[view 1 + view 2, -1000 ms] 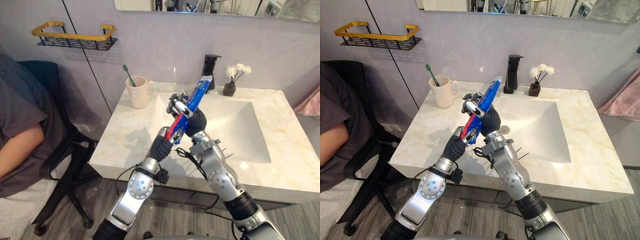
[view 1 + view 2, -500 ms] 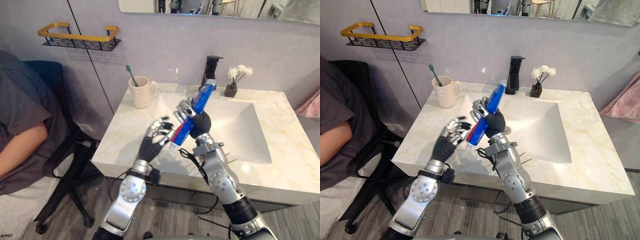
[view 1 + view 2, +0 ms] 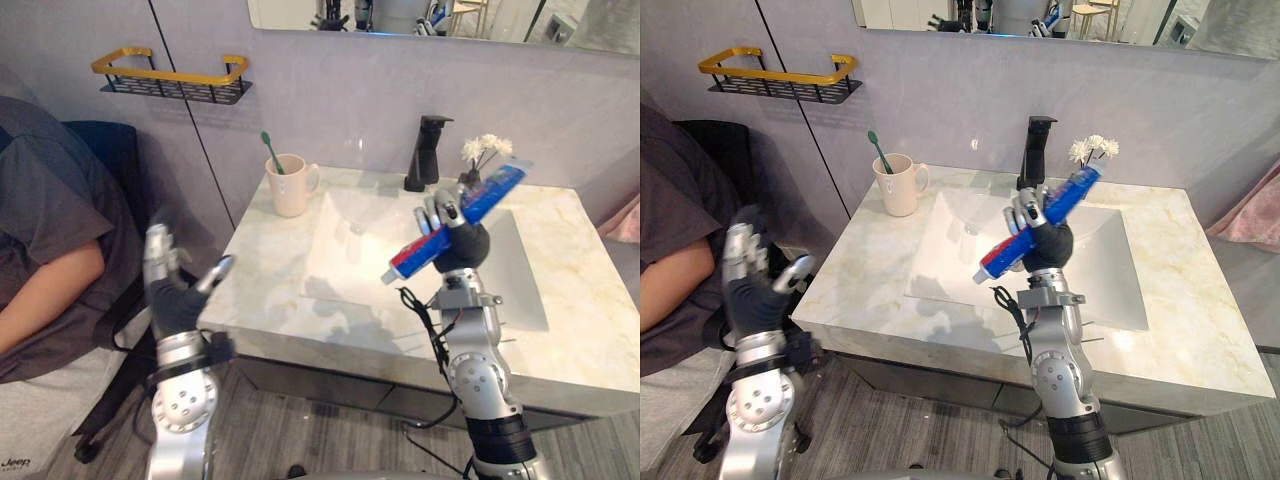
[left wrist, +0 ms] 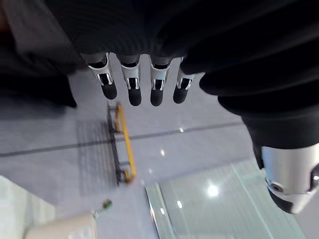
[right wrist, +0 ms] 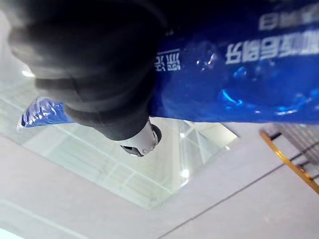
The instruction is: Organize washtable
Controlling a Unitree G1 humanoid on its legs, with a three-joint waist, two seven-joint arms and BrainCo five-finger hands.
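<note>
The right hand is curled round the middle of the blue toothpaste tube, which slants above the sink. The left hand, fingers straight, hangs left of the surface.

The right hand hides part of the toothpaste tube, and the left edge crops the person.

Blue-and-red toothpaste tube, cream mug, green toothbrush.
</note>
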